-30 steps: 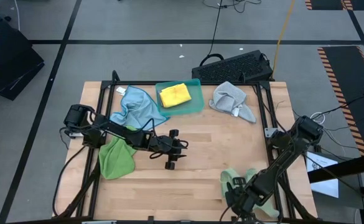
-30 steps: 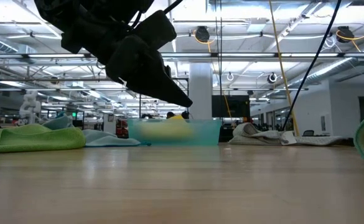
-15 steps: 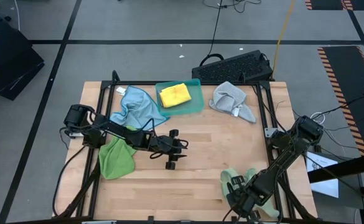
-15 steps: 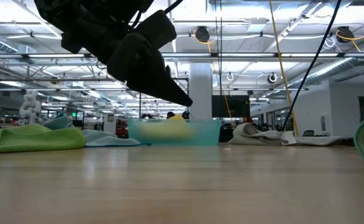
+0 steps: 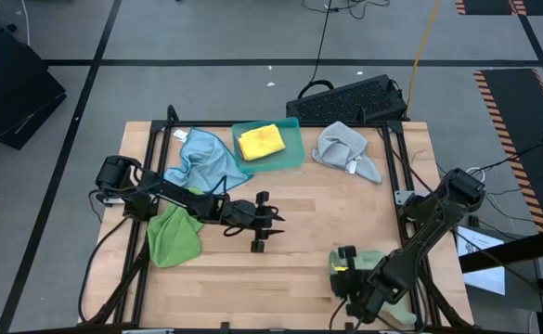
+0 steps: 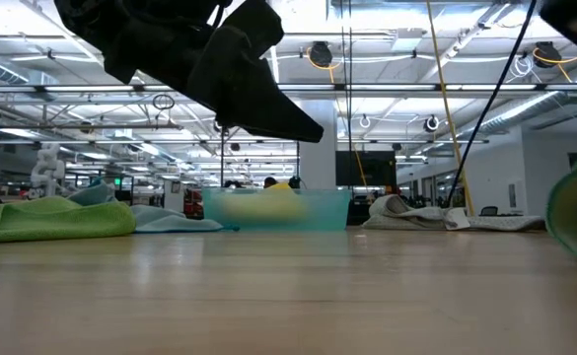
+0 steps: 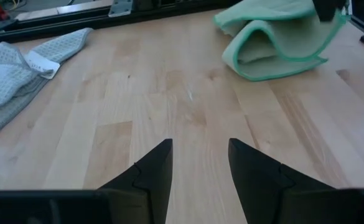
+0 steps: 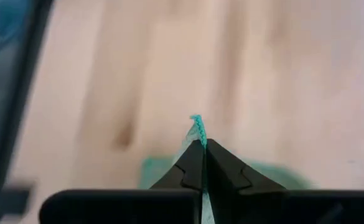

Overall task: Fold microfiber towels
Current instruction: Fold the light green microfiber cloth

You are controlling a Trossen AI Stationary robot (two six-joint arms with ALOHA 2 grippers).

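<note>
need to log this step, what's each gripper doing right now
Left gripper: open, holding nothing, above bare wood mid-table.
Right gripper: shut on the edge of the pale green towel near the table's front right.

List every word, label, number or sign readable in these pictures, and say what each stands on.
No text can be read anywhere.
Grey towel: a white sewn-in tag shows in the left wrist view, print too small to read.
Paper beside the table's right edge: blurred, unreadable.
Green sign in the room behind: too blurred.

Two black jointed arms (image 5: 192, 202), seemingly tapered dark fingers (image 7: 154, 171)
</note>
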